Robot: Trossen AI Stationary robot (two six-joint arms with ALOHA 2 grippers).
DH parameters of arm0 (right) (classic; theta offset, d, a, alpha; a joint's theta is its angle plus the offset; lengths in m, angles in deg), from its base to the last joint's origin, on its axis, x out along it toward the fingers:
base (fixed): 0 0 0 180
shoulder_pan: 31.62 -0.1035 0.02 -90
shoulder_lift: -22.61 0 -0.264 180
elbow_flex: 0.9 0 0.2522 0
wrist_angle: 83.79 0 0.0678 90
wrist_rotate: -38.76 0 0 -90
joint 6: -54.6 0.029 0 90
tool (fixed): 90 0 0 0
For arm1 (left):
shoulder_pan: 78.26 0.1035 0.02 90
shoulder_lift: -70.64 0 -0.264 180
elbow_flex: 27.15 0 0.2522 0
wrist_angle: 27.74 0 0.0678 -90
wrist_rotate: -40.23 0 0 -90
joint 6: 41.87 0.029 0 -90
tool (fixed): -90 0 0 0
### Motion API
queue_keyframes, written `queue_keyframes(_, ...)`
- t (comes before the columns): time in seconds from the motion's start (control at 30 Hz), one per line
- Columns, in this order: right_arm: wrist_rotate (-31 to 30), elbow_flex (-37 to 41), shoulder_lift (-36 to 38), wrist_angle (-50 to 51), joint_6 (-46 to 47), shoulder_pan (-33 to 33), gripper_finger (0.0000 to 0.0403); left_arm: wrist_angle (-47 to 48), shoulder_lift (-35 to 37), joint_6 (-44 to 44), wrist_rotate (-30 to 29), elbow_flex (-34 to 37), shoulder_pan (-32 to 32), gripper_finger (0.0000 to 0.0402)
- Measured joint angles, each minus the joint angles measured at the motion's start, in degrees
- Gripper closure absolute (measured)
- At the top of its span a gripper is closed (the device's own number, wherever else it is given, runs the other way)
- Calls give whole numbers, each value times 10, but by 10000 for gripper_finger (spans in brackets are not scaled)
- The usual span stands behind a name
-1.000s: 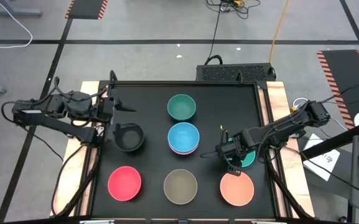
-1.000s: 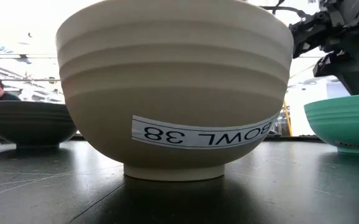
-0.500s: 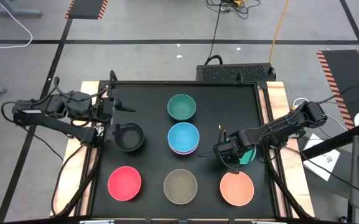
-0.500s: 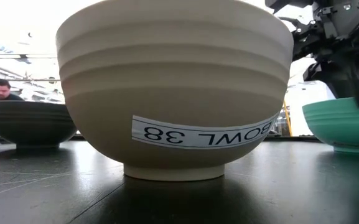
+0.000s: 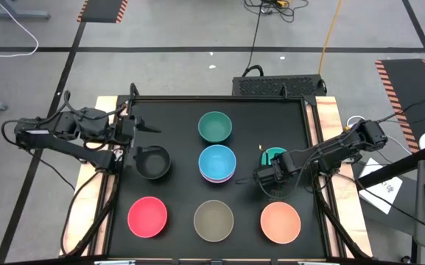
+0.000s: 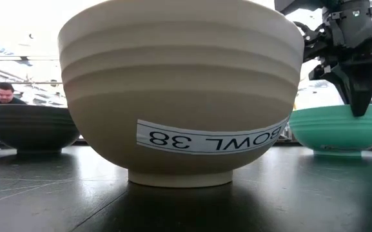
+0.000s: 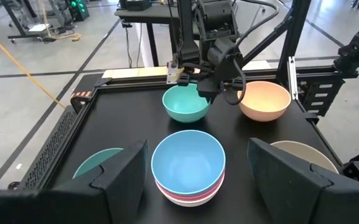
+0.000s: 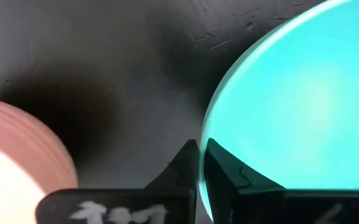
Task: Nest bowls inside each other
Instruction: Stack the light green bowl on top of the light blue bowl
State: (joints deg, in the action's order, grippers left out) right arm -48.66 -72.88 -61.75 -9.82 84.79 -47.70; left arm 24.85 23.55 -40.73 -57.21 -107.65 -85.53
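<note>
Reaching in low from the desk's (image 5: pixel 160 110) right edge, the right claw (image 5: pixel 265 179) pinches the rim of the teal bowl (image 7: pixel 185 104), which sits right of the light blue bowl (image 5: pixel 217 161) and above the peach one (image 5: pixel 280 222). The left claw (image 5: pixel 140 126) waits, fingers apart, at the left. The olive-grey bowl's (image 6: pixel 182 90) label reads "BOWL 38".

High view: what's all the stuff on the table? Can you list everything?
green bowl: one, dark green, far middle
light blue bowl: one, centre, nested in pink bowl
black bowl: one, left of centre
red-pink bowl: one, near left
olive-grey bowl: one, near middle
peach bowl: one, near right
teal bowl: one, right of centre
left gripper: jaws open, left edge
right gripper: jaws pinching teal bowl's rim
</note>
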Motion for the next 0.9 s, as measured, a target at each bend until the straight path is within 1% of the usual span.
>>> queue_keyframes(0.2,-27,0,0,20,5,0,400,0,0,-1,0,0,0,121)
queue_keyframes(0.47,-45,-8,13,31,8,0,402,0,0,-1,0,0,0,121)
queue_keyframes(0.67,-75,-44,21,63,-6,0,402,0,0,-1,0,0,0,121)
queue_keyframes(0.8,-113,-78,20,89,-8,0,402,0,0,-2,0,0,0,121)
queue_keyframes(0.9,-116,-101,21,97,-23,0,402,0,0,-2,0,0,0,121)
